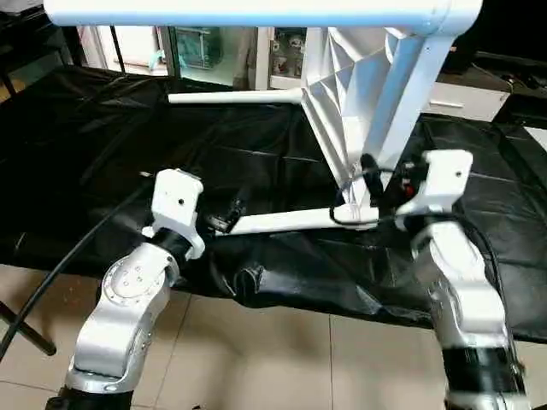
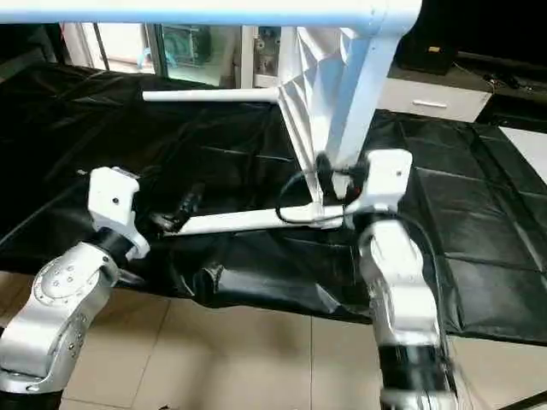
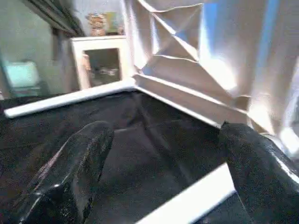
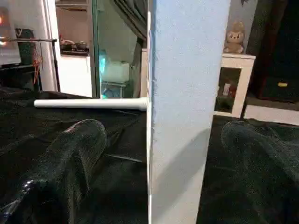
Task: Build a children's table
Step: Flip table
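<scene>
Silver forearms frame centre: right gripper (image 4: 154, 186), spread wide, straddles the upright tabletop (image 4: 187, 93); left gripper (image 3: 159, 186), wide, straddles the level leg (image 1: 282, 220)

One tabletop (image 1: 350, 85) (tipped up), three fitted legs (image 1: 282, 220)

Both silver forearms reach forward from the bottom edge. The left gripper (image 3: 159, 163) has its two black fingers (image 3: 70, 172) spread wide apart. The right gripper (image 4: 159, 163) likewise stands with its fingers (image 4: 70, 163) parted wide.
</scene>
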